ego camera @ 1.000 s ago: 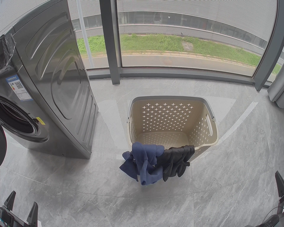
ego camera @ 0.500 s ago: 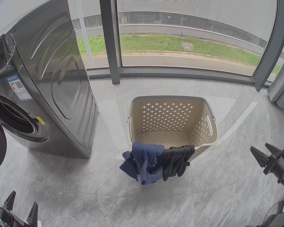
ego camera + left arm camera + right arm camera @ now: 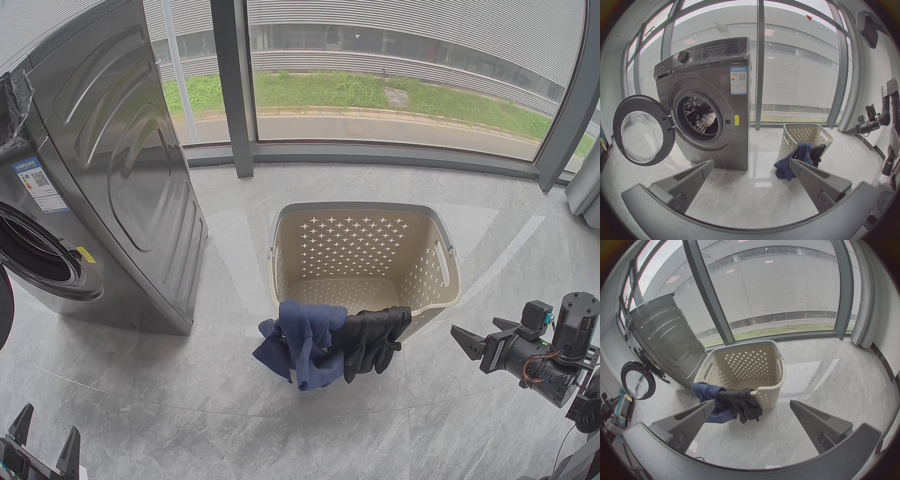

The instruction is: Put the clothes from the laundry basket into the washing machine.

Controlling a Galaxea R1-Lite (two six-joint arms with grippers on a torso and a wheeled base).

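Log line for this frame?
right gripper: open, beside laundry basket | left gripper: open | blue garment, black garment: draped over rim | washing machine door: open

The head camera looks steeply down from above and fairly near, with the washing machine (image 3: 112, 175) at the frame's left and the laundry basket (image 3: 350, 250) at centre. Both wrist cameras sit low and farther back, facing across the floor (image 3: 187, 400) toward the window (image 3: 406, 75). All three views share the laundry basket and washing machine.

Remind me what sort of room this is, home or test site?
Likely a staged laundry corner in a commercial building, not a home: a front-load washing machine on a tiled floor, a laundry basket and floor-to-ceiling windows.
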